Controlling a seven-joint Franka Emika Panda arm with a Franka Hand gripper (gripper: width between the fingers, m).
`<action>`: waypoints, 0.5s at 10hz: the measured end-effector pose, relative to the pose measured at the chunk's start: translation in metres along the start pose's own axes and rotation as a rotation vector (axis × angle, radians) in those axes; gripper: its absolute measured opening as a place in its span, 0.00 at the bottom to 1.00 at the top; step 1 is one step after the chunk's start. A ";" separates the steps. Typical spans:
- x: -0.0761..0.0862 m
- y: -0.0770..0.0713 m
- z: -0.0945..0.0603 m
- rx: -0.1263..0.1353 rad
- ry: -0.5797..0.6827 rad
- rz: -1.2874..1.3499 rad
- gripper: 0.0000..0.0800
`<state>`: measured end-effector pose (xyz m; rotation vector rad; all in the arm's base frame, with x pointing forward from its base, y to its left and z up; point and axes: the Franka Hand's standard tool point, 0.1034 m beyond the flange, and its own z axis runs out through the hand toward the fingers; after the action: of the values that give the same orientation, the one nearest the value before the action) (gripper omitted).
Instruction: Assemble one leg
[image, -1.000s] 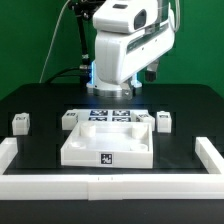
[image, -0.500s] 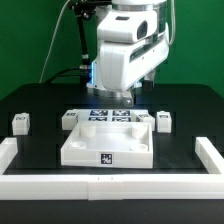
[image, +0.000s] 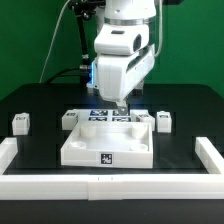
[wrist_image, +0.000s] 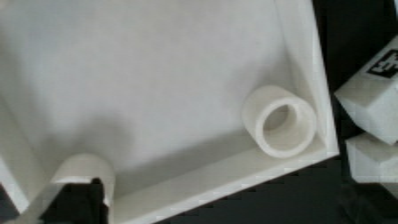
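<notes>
- Table (image: 40, 100): black top that carries everything below.
- Arm (image: 122, 55): white Panda. Over the last second it has turned its wrist and come down, and it now hangs low over the rear of the tray. This looks like an approach, and nothing has been lifted yet.
- Rail (image: 110, 182): white fence along the front and both sides of the table. It has not moved.
- Tray (image: 85, 155): large white square part at the centre of the table, open side up. Its bare floor (wrist_image: 143, 90) fills the wrist view.
- Marker board (image: 98, 114): lies flat just behind the tray.
- Leg (image: 163, 121): small white block on the table at the exterior view's right, just beside the tray's rear corner and clear of the arm. It stands upright, so its long axis looks vertical, and its tagged face is toward the exterior camera. It is judged the nearest candidate, but the arm's target cannot be told.
- Look-alike blocks (image: 67, 119) and (image: 19, 123): both at the exterior view's left, upright and not moved.
- Gripper (image: 120, 104): points down and carries nothing. The jaws are spread wide.
- Corner socket (wrist_image: 279, 122): round collar in the tray, empty.
</notes>
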<state>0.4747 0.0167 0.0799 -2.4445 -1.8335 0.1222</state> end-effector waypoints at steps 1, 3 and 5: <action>0.000 0.000 0.000 0.003 0.001 0.023 0.81; 0.000 0.000 0.001 0.004 0.000 0.023 0.81; 0.000 -0.001 0.002 0.006 0.000 0.022 0.81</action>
<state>0.4734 0.0169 0.0784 -2.4619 -1.8039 0.1289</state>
